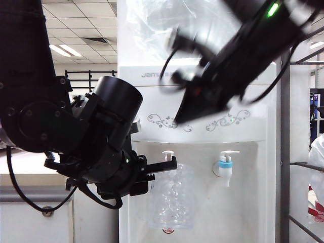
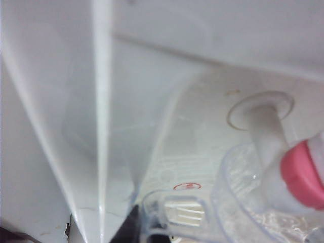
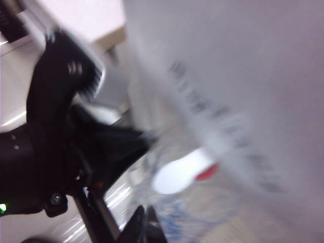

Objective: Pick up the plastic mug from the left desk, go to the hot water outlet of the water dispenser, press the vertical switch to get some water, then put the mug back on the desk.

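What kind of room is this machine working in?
Probably an office or lab. A water dispenser stands beside a desk, and the ceiling has panel tiles with strip lights.

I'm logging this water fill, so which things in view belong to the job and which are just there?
In the job: plastic mug held by the shut left gripper under the hot water outlet; vertical switch; water dispenser; shut right gripper above; left desk.

Just there: blue-collared tap; metal rack.
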